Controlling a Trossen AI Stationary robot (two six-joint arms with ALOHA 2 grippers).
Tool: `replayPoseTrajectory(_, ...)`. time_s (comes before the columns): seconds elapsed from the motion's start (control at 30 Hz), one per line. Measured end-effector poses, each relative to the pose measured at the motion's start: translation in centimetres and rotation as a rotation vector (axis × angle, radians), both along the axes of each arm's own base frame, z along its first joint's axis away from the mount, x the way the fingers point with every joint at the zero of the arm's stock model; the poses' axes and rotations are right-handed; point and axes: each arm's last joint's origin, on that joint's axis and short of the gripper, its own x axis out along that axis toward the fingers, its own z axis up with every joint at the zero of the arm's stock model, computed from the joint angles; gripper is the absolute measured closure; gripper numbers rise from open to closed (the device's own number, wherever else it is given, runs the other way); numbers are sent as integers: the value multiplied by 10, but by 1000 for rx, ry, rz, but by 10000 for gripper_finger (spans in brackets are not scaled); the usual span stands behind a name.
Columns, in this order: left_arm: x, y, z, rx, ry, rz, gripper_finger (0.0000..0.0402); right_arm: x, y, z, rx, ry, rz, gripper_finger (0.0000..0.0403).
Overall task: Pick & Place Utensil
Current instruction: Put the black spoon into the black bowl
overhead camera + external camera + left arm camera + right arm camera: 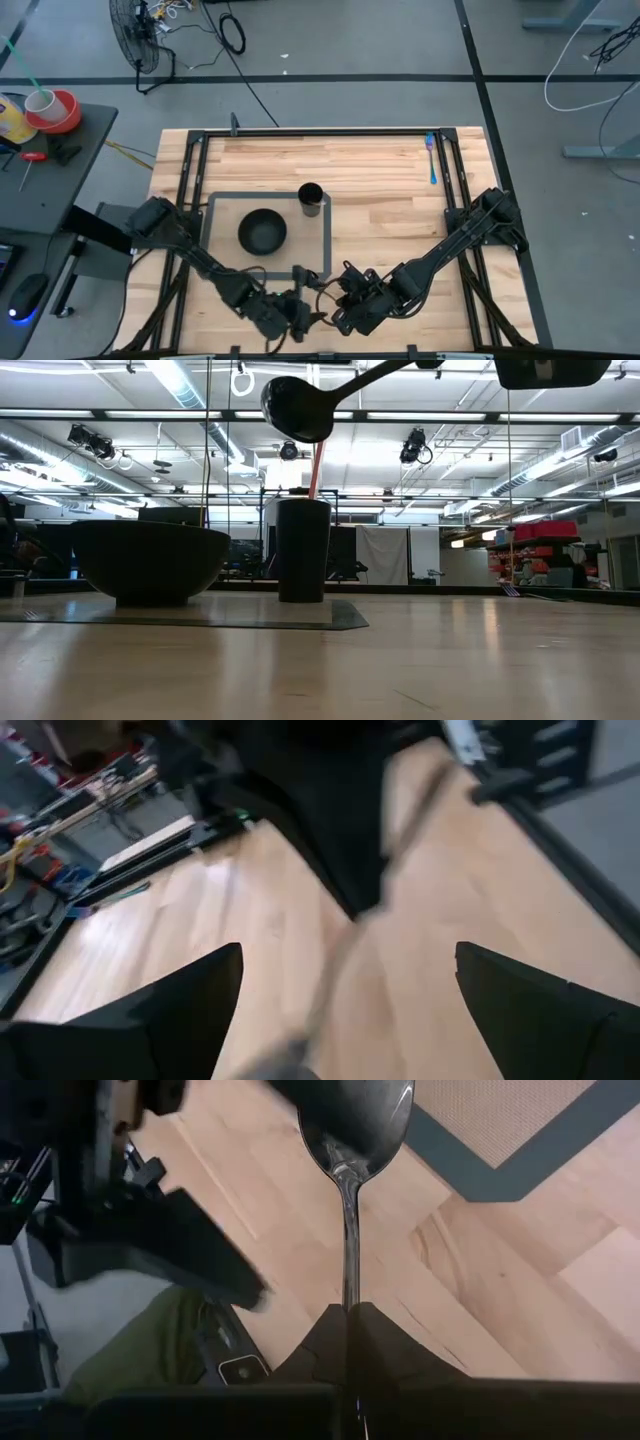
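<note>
A dark metal spoon [355, 1120] is in the air over the near part of the table, held by my right gripper [348, 1320], which is shut on it. In the low view the spoon's bowl [297, 408] hangs higher than the black cup [303, 550]. My left gripper [345, 1010] is open close beside it near the table's near edge [300, 312]. The blurred spoon handle [400, 850] runs ahead of its fingers, apart from them. The black bowl [262, 232] and the cup [310, 198] stand on a grey mat [325, 250]. My right gripper pinches the spoon's handle [348, 1292] between its two shut fingers, well away from the bowl end. The handle runs straight out ahead of the fingers, in line with them. The spoon is lifted clear of the table, its bowl end [297, 408] lower than the held end.
A blue utensil [431, 158] lies near the table's far right corner. A reddish stick [316, 470] shows behind the cup in the low view. Bare wood lies right of the mat. Beside the table's left side is a side table with a red bowl with a white cup in it.
</note>
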Motion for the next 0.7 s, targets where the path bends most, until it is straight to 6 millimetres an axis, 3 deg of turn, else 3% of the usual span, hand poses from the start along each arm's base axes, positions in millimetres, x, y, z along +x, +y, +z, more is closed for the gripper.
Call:
replayPoseTrajectory(0.17,21,10,1,-35,7,5,56,1,0,0,4,-7,0,393)
replayPoseTrajectory(0.3,22,14,-4,-37,33,-5,88,1,0,1,-4,-8,9,393)
replayPoseTrajectory(0.7,22,18,-8,-9,67,4,238,2,-1,1,-18,-19,11,392)
